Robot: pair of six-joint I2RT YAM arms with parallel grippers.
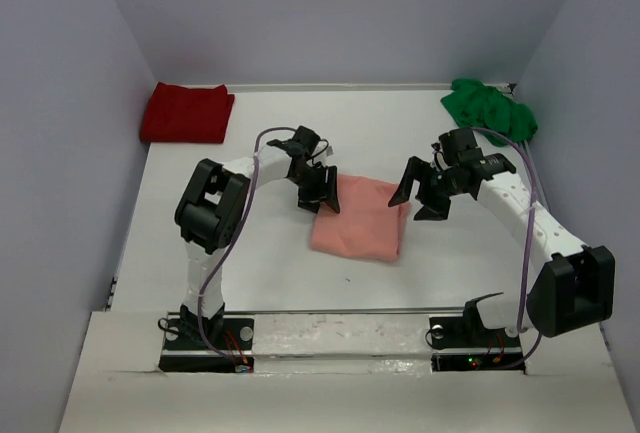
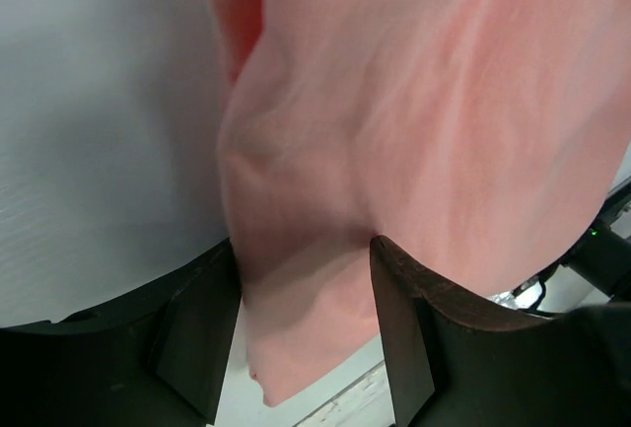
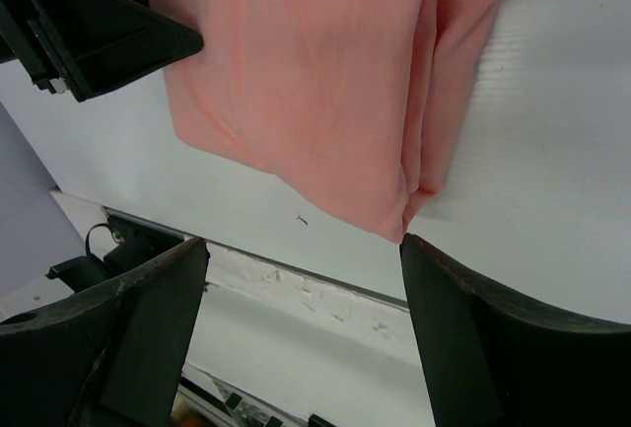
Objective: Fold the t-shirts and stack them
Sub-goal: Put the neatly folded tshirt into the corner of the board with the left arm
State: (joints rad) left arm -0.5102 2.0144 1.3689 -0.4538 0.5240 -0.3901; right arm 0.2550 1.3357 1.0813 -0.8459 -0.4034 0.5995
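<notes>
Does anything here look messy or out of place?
The green t-shirt in the far right corner lies in a crumpled heap, while the dark red t-shirt and the salmon-pink t-shirt look folded fairly flat.

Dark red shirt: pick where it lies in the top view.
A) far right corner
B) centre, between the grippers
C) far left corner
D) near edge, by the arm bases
C: the dark red shirt sits in the far left corner; the green shirt is far right, the salmon-pink shirt in the centre.

Plain salmon-pink t-shirt [image 1: 358, 218]; dark red t-shirt [image 1: 187, 113] and bright green t-shirt [image 1: 490, 111], both seemingly unpatterned from afar; white table [image 1: 260, 263].
</notes>
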